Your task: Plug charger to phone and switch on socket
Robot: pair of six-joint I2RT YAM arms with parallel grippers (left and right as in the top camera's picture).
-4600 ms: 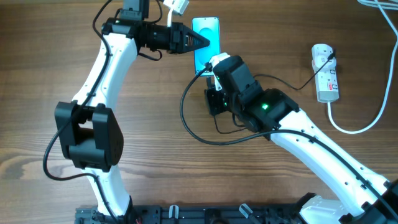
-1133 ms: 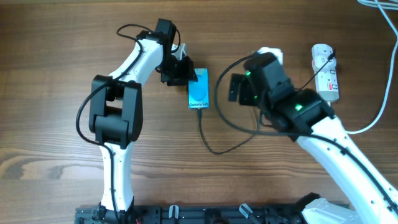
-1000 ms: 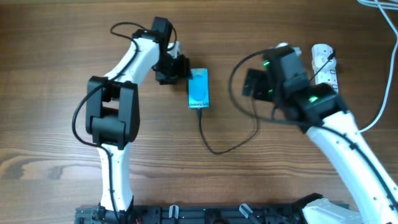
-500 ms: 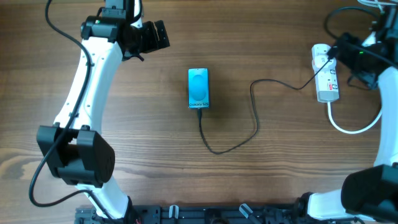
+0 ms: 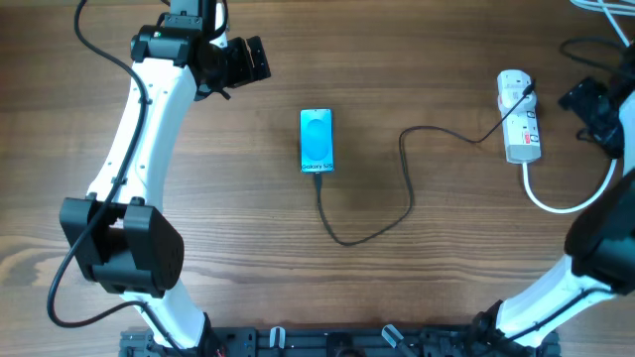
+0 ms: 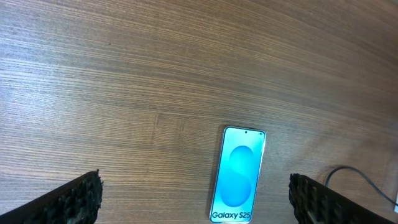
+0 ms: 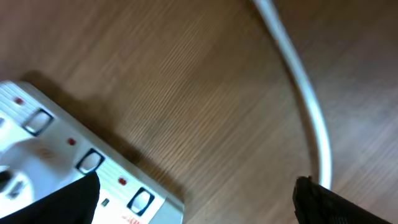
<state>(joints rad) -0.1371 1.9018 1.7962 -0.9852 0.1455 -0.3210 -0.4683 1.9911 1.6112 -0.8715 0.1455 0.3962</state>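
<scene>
Rightward and clear of the socket (image 5: 520,117) is where the right arm has drawn in the last half second; it is now at the right edge of the overhead view. The left arm has barely shifted near the upper left.

Left jaws are spread wide, their black ribbed pads (image 6: 81,196) in the two lower corners of the left wrist view, pinching nothing. Right jaws are also spread and empty, with dark blurred tips at both lower corners of the right wrist view.

The phone (image 5: 317,141) lies flat mid-counter, a slim rounded rectangle with a glossy cyan screen and "Galaxy S25" along its near edge. The charger (image 5: 407,188), a thin black cord, meets that edge, loops loosely over the wood grain and runs to a white plug seated in the socket's upper end.

The socket is smooth white plastic, elongated and round-ended. Up close it shows small rocker switches beside red marks (image 7: 62,168). A thick white cable (image 7: 298,81) curves across the brown wood beside it.
</scene>
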